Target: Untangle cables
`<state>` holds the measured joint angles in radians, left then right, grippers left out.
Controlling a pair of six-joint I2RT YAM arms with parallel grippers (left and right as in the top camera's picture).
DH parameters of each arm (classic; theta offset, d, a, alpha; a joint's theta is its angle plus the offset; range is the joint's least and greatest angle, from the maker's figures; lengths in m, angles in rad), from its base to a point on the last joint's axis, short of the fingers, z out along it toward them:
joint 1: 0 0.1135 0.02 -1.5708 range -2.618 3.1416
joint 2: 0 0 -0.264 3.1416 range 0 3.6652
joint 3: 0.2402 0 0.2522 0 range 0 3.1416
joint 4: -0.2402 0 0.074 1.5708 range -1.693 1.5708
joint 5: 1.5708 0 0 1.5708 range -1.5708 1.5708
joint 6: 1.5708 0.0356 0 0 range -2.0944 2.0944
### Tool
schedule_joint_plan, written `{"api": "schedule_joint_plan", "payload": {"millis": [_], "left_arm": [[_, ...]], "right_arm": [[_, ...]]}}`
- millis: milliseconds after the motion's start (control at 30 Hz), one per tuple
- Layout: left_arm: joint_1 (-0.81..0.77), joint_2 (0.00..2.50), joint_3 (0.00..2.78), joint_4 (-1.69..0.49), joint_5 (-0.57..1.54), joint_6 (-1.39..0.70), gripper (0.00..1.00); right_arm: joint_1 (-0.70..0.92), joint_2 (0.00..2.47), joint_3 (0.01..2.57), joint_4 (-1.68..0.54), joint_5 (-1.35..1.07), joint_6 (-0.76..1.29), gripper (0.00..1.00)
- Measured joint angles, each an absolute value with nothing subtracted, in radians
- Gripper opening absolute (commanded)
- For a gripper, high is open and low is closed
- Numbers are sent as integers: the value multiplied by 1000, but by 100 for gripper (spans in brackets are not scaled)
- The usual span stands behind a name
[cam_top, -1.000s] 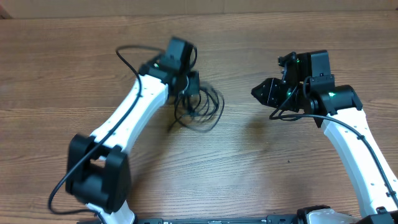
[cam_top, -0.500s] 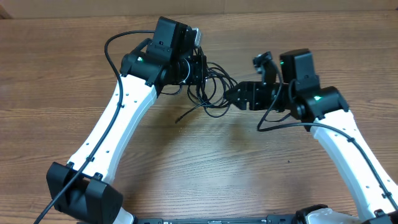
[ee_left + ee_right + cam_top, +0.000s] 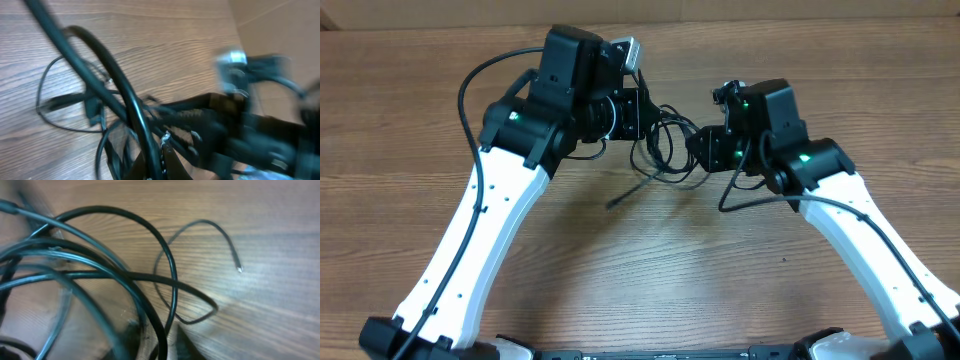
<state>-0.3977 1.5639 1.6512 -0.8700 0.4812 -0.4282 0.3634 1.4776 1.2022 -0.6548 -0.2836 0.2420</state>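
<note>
The cables (image 3: 667,143) form a loose black tangle hanging between my two grippers above the wooden table. My left gripper (image 3: 640,115) is shut on the tangle's left side; in the left wrist view a thick cord (image 3: 117,85) runs down between its fingers (image 3: 161,150). My right gripper (image 3: 697,150) meets the tangle from the right. In the right wrist view its jaws (image 3: 161,341) stand narrow, with black cords (image 3: 167,265) passing between them. One free cord end (image 3: 620,198) trails down to the left, and another thin end (image 3: 238,268) lies over the wood.
The wooden table (image 3: 620,280) spreads out below both arms. A pale wall or board (image 3: 820,10) runs along its far edge. Each white arm carries its own thicker black wire, such as the right arm's loop (image 3: 735,200).
Both arms have come together near the back middle, the left lifting the tangle rightward. The right gripper moved left into the cords and narrowed on them.
</note>
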Motion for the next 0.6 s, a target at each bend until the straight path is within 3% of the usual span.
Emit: {"api": "schedule_joint_plan", "payload": {"millis": [167, 333, 600], "left_arm": [[-398, 1537, 1652, -922, 461, -427, 4], [-384, 1535, 1652, -1055, 242, -424, 4], [-194, 1528, 1652, -1077, 93, -425, 4]], "right_arm": [[368, 1547, 1202, -694, -143, 339, 4], [379, 1551, 1202, -779, 38, 461, 4], [377, 1551, 1203, -854, 235, 544, 4]]}}
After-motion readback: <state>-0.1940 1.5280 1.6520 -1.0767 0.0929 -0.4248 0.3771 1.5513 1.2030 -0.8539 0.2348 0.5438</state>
